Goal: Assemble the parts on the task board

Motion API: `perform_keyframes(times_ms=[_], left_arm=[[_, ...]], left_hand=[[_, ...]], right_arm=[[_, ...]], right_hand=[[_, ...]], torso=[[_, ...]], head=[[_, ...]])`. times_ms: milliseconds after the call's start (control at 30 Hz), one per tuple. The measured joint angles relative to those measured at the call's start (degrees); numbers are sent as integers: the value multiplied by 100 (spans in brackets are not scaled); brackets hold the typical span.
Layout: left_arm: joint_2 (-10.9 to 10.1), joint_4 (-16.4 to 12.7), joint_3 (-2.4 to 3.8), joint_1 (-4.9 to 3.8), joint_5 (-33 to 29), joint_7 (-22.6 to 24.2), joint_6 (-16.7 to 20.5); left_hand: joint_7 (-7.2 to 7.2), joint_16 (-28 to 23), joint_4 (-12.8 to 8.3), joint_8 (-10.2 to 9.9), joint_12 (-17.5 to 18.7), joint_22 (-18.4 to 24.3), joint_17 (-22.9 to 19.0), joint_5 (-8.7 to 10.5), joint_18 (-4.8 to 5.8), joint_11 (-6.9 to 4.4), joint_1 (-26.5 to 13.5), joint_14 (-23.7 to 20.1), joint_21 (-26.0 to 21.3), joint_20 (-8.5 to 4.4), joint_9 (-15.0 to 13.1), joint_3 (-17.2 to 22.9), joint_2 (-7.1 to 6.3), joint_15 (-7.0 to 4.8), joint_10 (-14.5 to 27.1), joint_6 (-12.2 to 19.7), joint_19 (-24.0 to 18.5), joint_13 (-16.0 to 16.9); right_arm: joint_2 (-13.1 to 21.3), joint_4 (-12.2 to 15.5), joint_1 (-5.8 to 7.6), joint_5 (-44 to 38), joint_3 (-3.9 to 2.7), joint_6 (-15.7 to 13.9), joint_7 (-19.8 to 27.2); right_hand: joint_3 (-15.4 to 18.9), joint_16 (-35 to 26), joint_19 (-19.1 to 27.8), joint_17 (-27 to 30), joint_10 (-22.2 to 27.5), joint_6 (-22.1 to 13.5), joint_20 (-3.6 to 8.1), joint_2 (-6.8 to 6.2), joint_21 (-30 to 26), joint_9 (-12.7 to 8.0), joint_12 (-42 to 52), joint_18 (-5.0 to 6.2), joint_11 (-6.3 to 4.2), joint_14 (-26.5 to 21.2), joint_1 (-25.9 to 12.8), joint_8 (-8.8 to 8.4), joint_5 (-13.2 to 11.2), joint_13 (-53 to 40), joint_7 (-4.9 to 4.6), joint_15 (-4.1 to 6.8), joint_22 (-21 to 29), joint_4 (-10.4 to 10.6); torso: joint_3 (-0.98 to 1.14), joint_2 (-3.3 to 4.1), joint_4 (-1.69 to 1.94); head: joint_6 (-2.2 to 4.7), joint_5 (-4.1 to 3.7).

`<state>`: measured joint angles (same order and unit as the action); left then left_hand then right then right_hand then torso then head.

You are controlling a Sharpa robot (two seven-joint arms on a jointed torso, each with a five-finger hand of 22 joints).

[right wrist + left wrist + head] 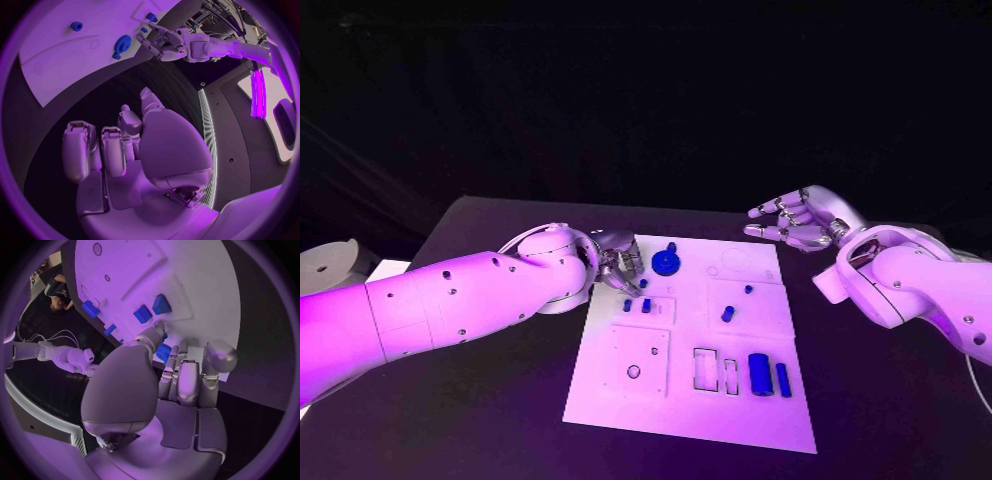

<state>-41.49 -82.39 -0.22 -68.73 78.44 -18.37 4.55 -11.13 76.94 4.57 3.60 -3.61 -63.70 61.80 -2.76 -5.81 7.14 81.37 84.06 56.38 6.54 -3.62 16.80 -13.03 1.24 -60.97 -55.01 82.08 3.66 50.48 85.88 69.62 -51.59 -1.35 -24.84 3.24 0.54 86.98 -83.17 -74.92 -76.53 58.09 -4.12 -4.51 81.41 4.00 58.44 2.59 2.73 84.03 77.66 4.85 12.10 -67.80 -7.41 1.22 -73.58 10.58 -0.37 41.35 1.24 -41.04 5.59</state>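
The white task board (678,400) lies in the middle of the table. A blue gear (666,262) sits near its far left corner. My left hand (619,263) hovers right beside that gear (164,349), fingers curled; I cannot tell whether a fingertip touches it. In the right wrist view a small gap shows between the gear (120,46) and the left hand (167,42). Small blue parts (638,304) lie just nearer than the gear. My right hand (798,220) is raised off the board's far right corner, open and empty.
More blue parts lie on the board: a peg (728,313), a small stud (747,289) and two long blocks (760,373) by slotted recesses (714,372). A round hole (633,371) shows in the near left panel. Black table (877,400) surrounds the board.
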Motion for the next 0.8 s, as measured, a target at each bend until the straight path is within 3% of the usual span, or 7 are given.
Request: perform_keyframes(times_ms=[167,367,500,533,633,667,800], left_arm=[[-98,-14,0,0,-5,2,75],[-310,-69,6,-12,-43,3,168],[-545,-122,28,-128,-365,113,231],[-610,-129,32,-159,-516,173,251],[-832,-131,34,-253,-1398,557,376],[-885,-131,33,-270,-1763,720,430],[-1059,-186,-33,-304,-3476,1527,667]], left_hand=[[-42,0,53,0,-6,195,-64,0,-92,47,194,-20,-247,21,-8,-536,148,20,257,99,-20,-11],[-43,0,96,18,-107,238,-71,0,-92,62,324,-20,-280,41,-27,-639,234,20,272,91,0,16],[41,-117,87,146,-287,444,-285,0,-92,-45,498,-34,-568,11,-62,-527,408,7,-25,-237,-36,53],[63,-157,90,159,-316,492,-345,0,-103,-63,528,-61,-638,7,-62,-468,437,-21,-85,-304,-79,53],[105,-401,113,228,-391,803,-779,0,-191,-119,613,-265,-1071,-25,-70,-227,573,-57,-219,-481,-257,47],[122,-553,117,228,-393,996,-1043,0,-278,-118,643,-388,-1340,-31,-66,-122,621,-64,-245,-499,-368,37],[142,-1038,194,228,-532,1591,-1862,0,-403,-143,599,-807,-2192,-41,-36,170,692,-68,-411,-520,-744,37]], right_arm=[[-3,-11,-5,0,1,0,0],[-4,-29,-10,0,1,0,0],[0,-51,-11,0,2,7,-5],[4,-56,-11,0,2,16,-12],[29,-76,-11,-37,8,104,-73],[41,-76,-11,-75,11,147,-102],[101,-14,-17,-487,21,411,-282]], right_hand=[[0,0,0,0,0,0,0,0,0,0,0,0,0,0,0,0,0,0,0,0,0,0],[0,-10,0,1,0,0,0,0,0,0,0,0,0,0,0,0,0,2,0,0,0,0],[0,-33,1,1,3,0,-1,38,-21,0,-27,0,-3,0,38,0,15,36,0,0,17,0],[0,-94,53,1,94,0,-17,79,-82,0,-218,12,-8,0,79,0,33,165,0,0,104,0],[-3,-511,427,1,932,-35,-20,168,-557,0,-1930,242,20,0,168,0,56,1378,6,0,852,-3],[-27,-682,555,1,1208,-25,-23,195,-740,0,-2356,272,22,0,236,0,76,1687,-5,0,1123,-27],[-236,-1183,759,175,1792,-24,-80,142,-1172,3,-3883,360,118,-1,554,0,76,3014,-12,-44,1693,-56]], torso=[[0,-2,-1],[3,-3,-2],[3,-3,-3],[3,-3,-7],[7,-3,-10],[7,-4,-10],[10,-4,-7]], head=[[-3,-1],[-7,3],[-6,-2],[-5,-2],[0,-13],[7,-19],[30,-59]])
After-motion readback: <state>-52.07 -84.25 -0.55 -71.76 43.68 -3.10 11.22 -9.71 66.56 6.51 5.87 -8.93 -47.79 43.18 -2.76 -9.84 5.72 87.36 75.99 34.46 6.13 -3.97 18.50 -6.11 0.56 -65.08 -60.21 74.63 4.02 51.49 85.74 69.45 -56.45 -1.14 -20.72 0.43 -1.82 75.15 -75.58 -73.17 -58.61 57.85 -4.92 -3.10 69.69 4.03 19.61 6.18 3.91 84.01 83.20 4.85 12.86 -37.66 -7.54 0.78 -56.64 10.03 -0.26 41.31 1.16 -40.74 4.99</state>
